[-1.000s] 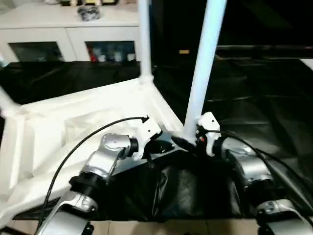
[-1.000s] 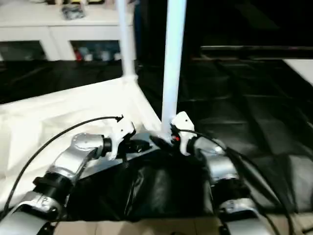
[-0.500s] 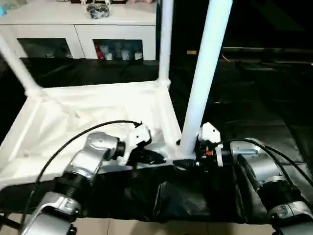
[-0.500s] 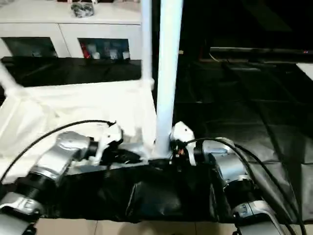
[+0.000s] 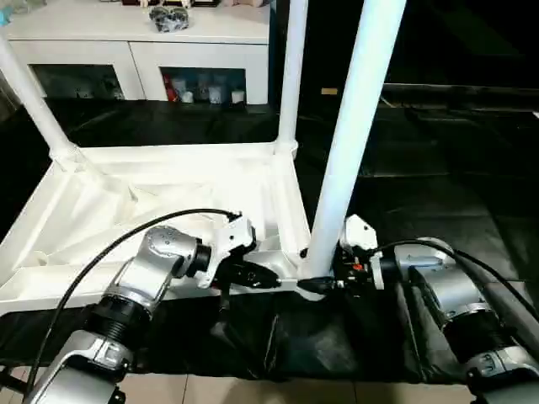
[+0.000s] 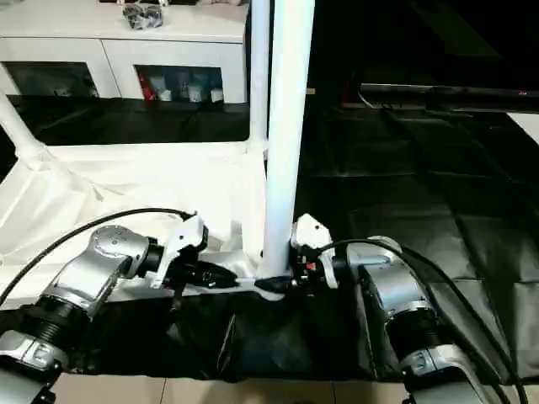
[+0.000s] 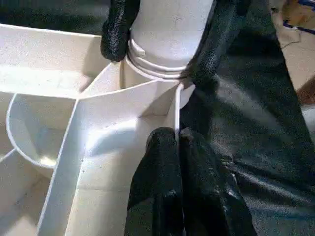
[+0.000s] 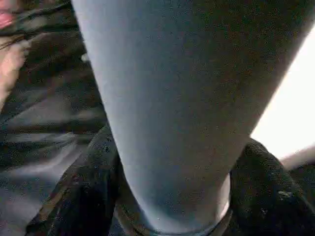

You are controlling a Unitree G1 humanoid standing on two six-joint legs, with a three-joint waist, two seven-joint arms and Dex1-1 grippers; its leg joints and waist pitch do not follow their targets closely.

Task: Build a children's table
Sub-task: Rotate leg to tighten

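1. The tabletop lies upside down, ribbed side up, on the black-draped work table.
2. Three legs stand upright in its corner sockets: a near leg at the near right corner, a far leg at the far right corner, and a left leg at the far left corner.
3. The left gripper has its fingers pressed together, a thin upright rib of the tabletop caught between the tips, just beside the near leg's socket.
4. The right gripper sits at the base of the near leg, one finger on each side and both against it, pinching the leg just above the socket.
5. A white cabinet with glass doors stands behind the work table.
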